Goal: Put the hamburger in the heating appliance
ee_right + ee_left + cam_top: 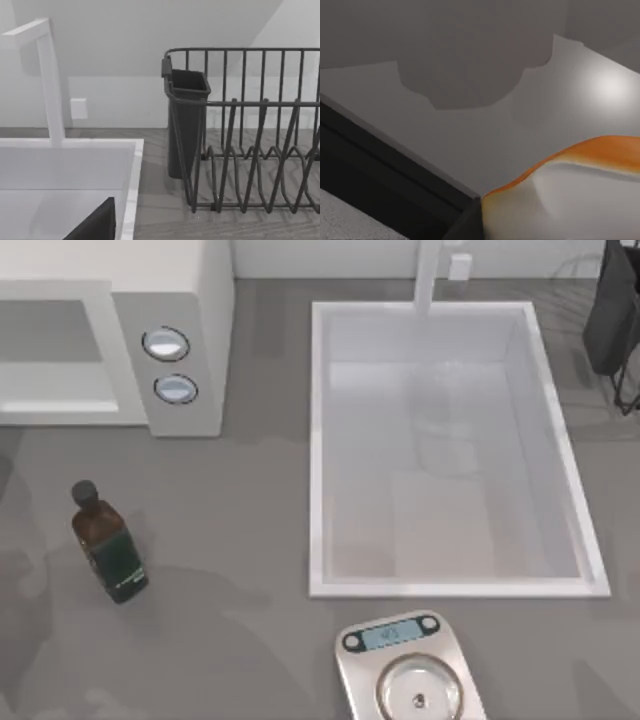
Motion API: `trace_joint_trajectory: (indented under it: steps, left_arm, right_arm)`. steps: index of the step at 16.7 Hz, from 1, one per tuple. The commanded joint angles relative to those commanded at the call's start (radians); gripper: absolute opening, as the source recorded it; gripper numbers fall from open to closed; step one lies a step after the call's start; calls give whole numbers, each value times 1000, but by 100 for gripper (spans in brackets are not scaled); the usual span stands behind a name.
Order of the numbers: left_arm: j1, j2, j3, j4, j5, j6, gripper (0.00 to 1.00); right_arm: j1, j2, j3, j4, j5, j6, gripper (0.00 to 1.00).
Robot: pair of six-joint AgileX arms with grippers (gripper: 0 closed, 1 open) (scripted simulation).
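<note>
One relation decides the coming move: the hamburger lies pressed up close under the left wrist camera, its orange-tan edge curving over a paler flank, with a pale flat surface and a rounded shadow beyond it. I judge it is still outside the heating appliance, which stands at about ten o'clock on the table with its cavity facing six o'clock. Whether the left gripper is clamped on the bun or has let go, I cannot tell. A dark bar crosses the near corner of that view; what it belongs to is unclear. The left arm is plainly the nearer one. Once the bun is resting on the cavity floor, what remains will be release and a straight pull-back toward six o'clock.

Farther off, the right arm idles by the sink, its camera looking at the dish rack around one o'clock; its grip I cannot tell either.
</note>
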Motion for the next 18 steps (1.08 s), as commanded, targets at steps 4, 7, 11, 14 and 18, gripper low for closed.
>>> trace_joint_trajectory:
  steps: [4,7,11,14,18]
  left_arm:
    - [0,-4,7,-12,0,0,0]
    - [-1,3,3,-1,1,-9,0]
    - [-8,39,-5,147,15,-115,0]
    - [-33,97,-32,369,39,-248,0]
    - [-80,191,-90,786,81,-475,0]
  right_arm:
    - [0,0,0,0,0,0,100]
    - [0,0,0,0,0,0,100]
    - [0,0,0,0,0,0,100]
    - [0,0,0,0,0,0,100]
    - [0,0,0,0,0,0,100]
